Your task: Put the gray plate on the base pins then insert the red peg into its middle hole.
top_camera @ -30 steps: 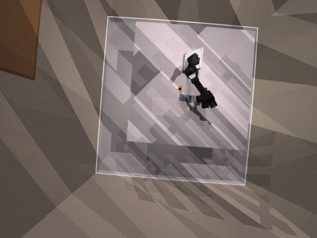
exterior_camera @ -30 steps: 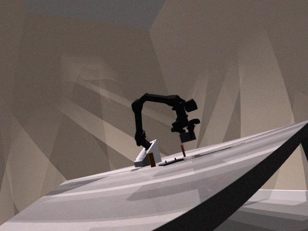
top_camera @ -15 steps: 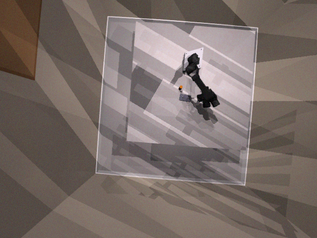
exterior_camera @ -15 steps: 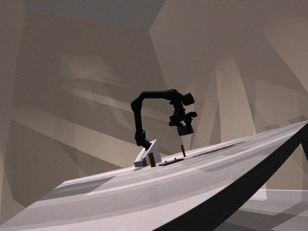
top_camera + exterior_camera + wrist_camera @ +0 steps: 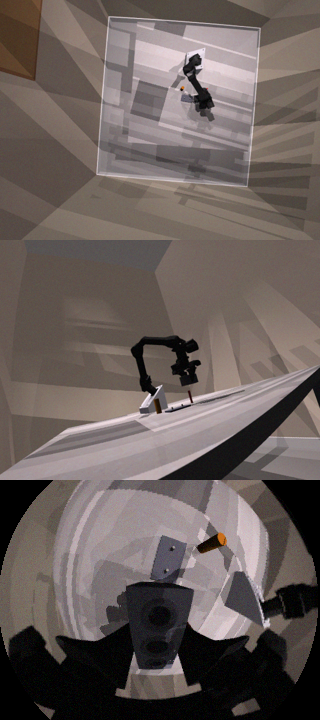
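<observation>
My gripper (image 5: 188, 376) (image 5: 155, 620) is shut on the gray plate (image 5: 184, 381) (image 5: 142, 602), holding it well above the table. Its several holes show in the wrist view. The base (image 5: 186, 100) (image 5: 177, 408) (image 5: 167, 558) lies on the table with two small pins standing up. The plate is beyond one end of the base in the wrist view, not on the pins. The red peg (image 5: 206, 88) (image 5: 190, 396) stands upright on the table near the base; I do not see it in the wrist view. In the top view the arm mostly hides the gripper and plate.
An orange cylinder (image 5: 182, 88) (image 5: 157, 406) (image 5: 212, 543) stands beside the base, on the robot mount's side. The white robot mount (image 5: 203, 55) (image 5: 162, 397) is behind. Patchy shadows cross the table (image 5: 144, 131).
</observation>
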Available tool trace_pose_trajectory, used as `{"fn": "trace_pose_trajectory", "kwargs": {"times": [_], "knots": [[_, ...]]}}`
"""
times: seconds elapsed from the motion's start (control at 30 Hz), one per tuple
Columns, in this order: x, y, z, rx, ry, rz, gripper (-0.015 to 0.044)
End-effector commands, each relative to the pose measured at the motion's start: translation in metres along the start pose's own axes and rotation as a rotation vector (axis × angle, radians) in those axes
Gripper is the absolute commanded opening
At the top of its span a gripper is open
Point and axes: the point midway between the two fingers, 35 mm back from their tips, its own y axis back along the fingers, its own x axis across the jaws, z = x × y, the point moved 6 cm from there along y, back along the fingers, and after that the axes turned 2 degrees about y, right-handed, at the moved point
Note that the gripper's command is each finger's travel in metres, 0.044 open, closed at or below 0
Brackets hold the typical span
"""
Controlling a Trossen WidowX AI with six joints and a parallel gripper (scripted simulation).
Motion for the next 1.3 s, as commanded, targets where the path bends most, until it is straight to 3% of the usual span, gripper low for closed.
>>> {"fn": "trace_pose_trajectory", "kwargs": {"times": [0.0,1.27], "knots": [[-0.002,-0.005,0.012,-0.001,-0.015,0.001,0.0000],[-0.036,-0.057,0.101,-0.022,-0.195,-0.002,0.0000]]}}
